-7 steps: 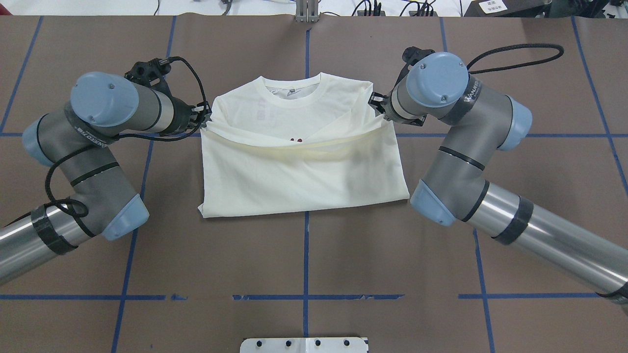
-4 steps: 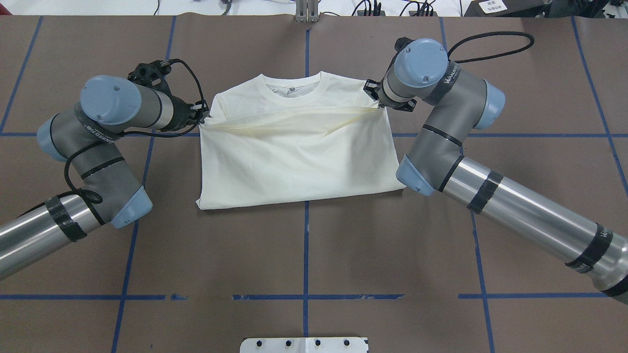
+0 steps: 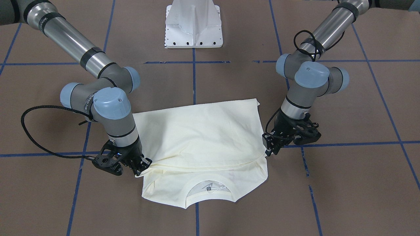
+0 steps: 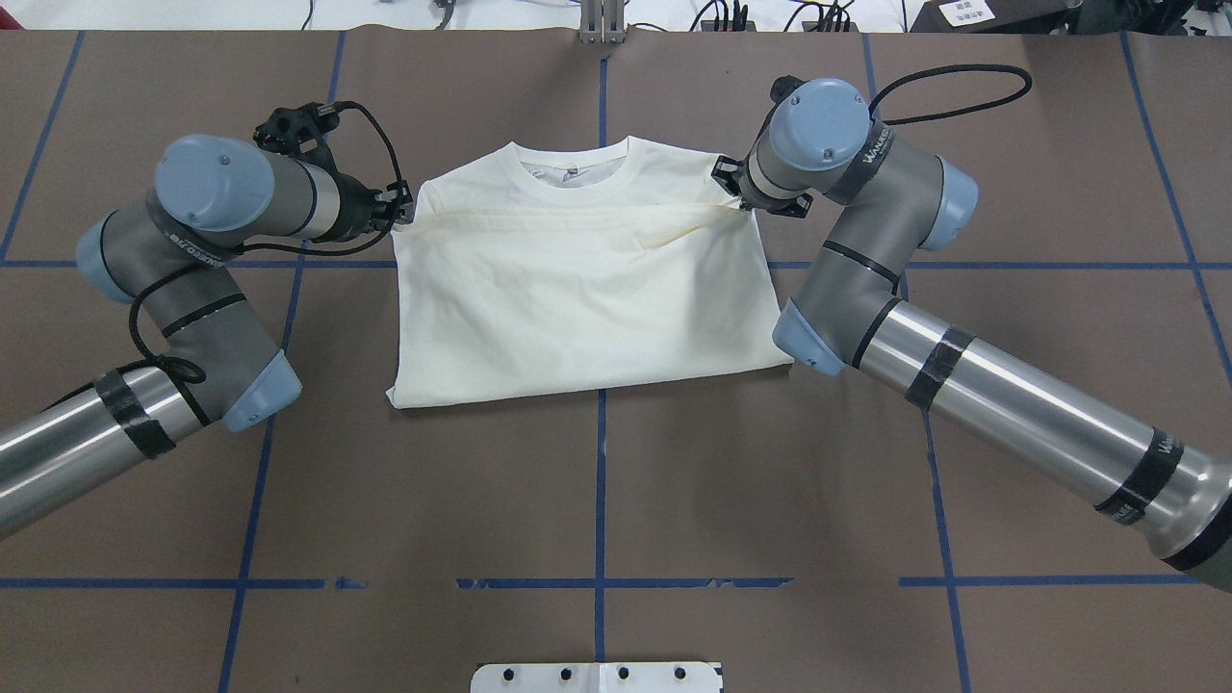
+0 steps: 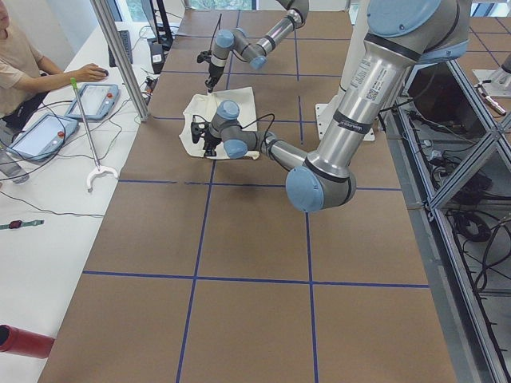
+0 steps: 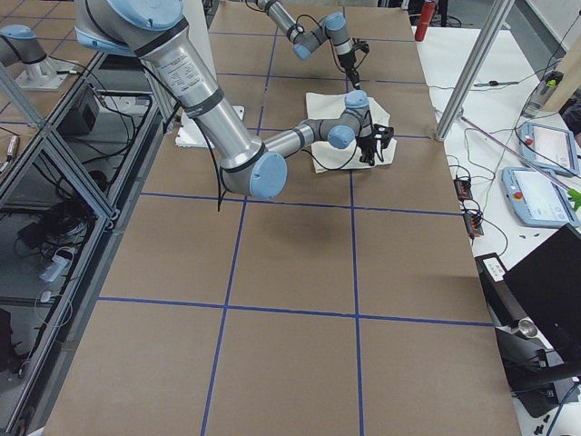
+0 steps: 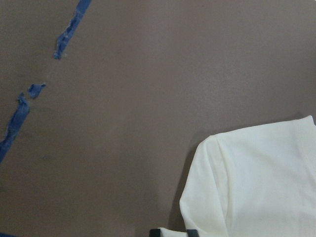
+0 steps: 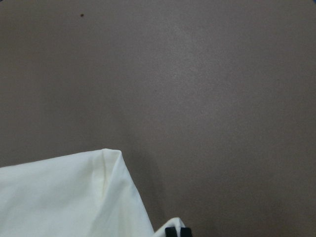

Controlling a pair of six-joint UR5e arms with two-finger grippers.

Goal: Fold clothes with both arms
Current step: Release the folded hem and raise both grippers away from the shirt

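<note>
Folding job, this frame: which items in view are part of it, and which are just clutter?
In the job:
T-shirt, folded-over edge pinched only at the right gripper's end
left gripper
right gripper

Lying about:
white base plate
blue tape lines
on the side bench: tablets, reach stick, red cylinder

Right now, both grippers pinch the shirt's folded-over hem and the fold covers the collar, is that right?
Not quite: the overhead exterior view shows the collar bare beyond the fold. The left gripper is opening, and only the right gripper still pinches the hem of the shirt.
</note>
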